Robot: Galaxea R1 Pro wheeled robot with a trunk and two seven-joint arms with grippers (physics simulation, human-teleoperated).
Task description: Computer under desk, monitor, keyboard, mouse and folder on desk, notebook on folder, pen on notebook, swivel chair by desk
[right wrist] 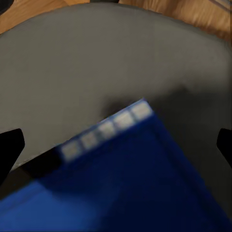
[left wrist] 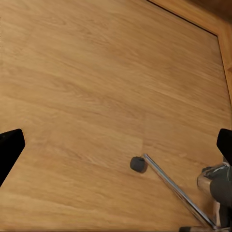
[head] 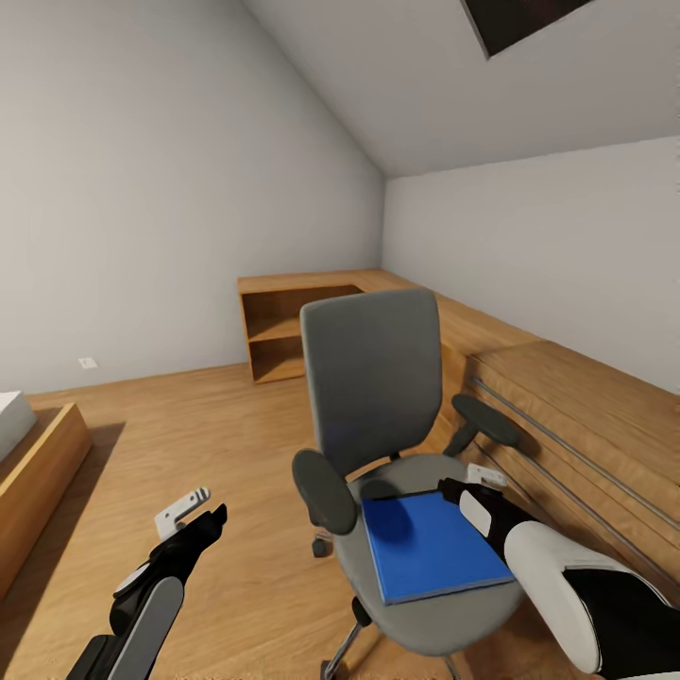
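1. Folder [head: 430,545] first: flat, bright blue, rectangular, lying on the seat of the swivel chair [head: 378,378], covering most of the cushion's width with its far edge facing the backrest.
2. That chair is all soft grey padding, a tall rounded back and a broad seat, with two oval black armrests either side and a chrome leg [left wrist: 179,191] running out to a small dark caster [left wrist: 138,164] on the floor.
3. Right gripper [head: 451,489] hovers right at the folder's far right corner, white-and-black arm reaching in from the near right. Its dark fingers [right wrist: 10,145] sit wide at both edges of the wrist camera, spread apart, with nothing between them but blue cover and grey fabric.
4. Up close the folder's edge shows a row of pale square markings, blurred, against the matte seat.
5. Left gripper [head: 212,515] hangs low on the near left over the wooden floor [head: 189,425], jaws parted, holding nothing.
6. Warm plank flooring everywhere, smooth grain. A light-wood open shelf unit [head: 283,331] stands in the far corner, joining a long wooden bench [head: 586,406] along the right wall.
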